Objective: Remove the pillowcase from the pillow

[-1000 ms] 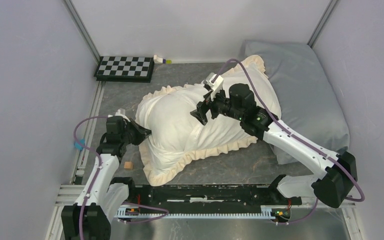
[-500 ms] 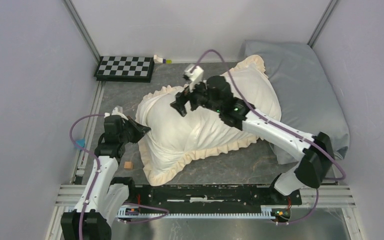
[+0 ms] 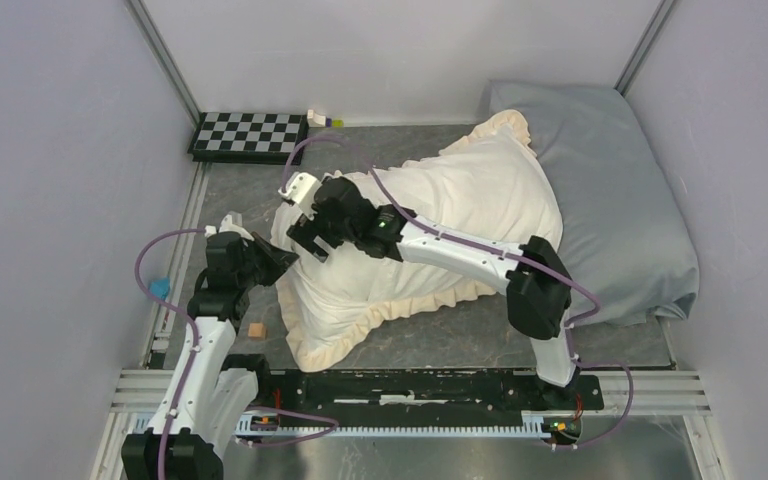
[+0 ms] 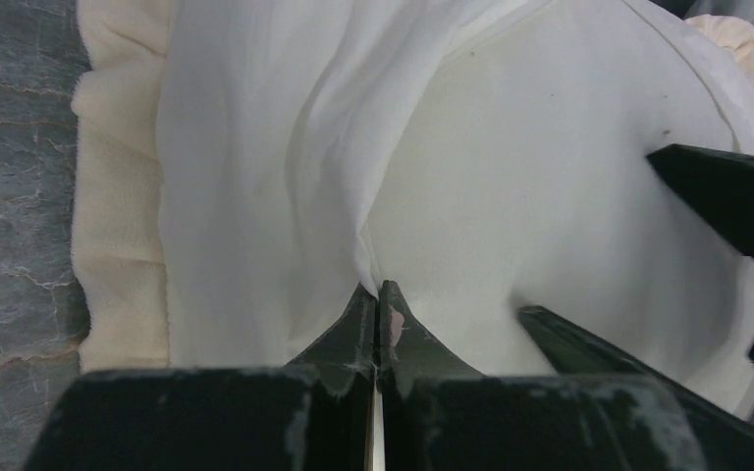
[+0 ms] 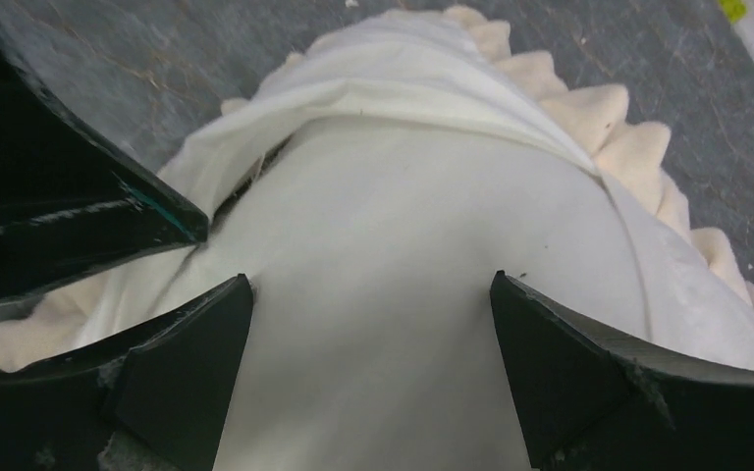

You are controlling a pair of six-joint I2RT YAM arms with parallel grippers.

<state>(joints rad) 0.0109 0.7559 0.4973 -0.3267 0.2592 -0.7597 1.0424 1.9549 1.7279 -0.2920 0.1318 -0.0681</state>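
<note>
The left gripper [image 4: 378,294], pressed together, pinches the pillowcase [image 4: 245,147] at the left end of the pillow [image 5: 383,216]. The right gripper [image 5: 371,283], spread wide, hovers over the bared pillow there. Next it likely must clamp the pillow while the left peels.

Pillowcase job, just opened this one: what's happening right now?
The left gripper has its fingers shut on a fold of the frilled cream pillowcase at its left end. The right gripper hovers open beside it, fingers spread over the white pillow showing at the cover's opening, not gripping yet. Most of the pillow is inside the case. A pale blue-grey pillow lies at the right, no gripper on it.
</note>
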